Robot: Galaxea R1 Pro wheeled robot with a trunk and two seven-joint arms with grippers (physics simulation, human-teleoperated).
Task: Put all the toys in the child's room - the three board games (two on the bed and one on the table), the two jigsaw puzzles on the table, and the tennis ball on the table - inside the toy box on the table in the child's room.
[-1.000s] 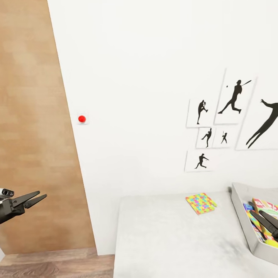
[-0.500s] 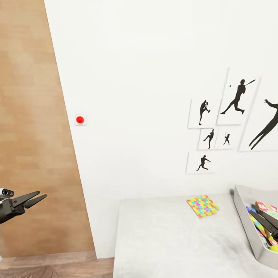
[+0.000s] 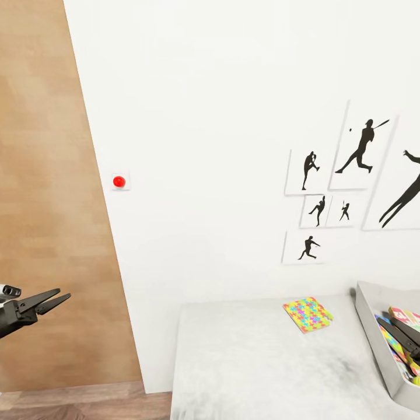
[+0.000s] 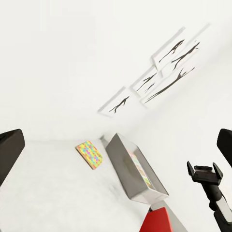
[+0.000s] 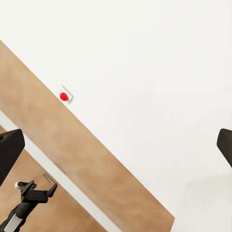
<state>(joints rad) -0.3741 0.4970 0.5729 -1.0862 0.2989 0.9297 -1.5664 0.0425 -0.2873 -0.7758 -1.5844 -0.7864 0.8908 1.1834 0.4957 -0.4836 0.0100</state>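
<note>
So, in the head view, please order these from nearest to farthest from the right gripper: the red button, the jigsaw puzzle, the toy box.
1. The toy box: the right gripper is over it, at the table's right end.
2. The jigsaw puzzle: on the table, left of the box.
3. The red button: on the wall, far left.

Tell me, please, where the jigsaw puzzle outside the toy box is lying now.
In the head view the jigsaw puzzle lies flat on the light-grey table, near its far edge by the wall, just left of the toy box and apart from it.
</note>
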